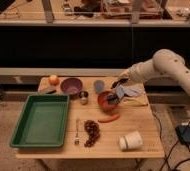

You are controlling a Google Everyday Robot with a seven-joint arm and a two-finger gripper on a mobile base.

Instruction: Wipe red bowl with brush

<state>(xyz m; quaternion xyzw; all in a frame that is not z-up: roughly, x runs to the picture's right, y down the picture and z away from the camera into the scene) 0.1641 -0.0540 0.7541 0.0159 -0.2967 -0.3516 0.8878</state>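
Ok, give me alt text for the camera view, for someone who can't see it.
A white robot arm reaches from the right over a wooden table, its shut gripper holding the brush down into the red bowl. Around the bowl lie a purple bowl, a green tray, a red chili pepper and a tipped white cup.

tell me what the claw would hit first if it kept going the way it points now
The claw, shut on the brush above the table's back right, points down and left. Going on, it would probably meet the red bowl first, where the brush head already sits, though depth is uncertain.
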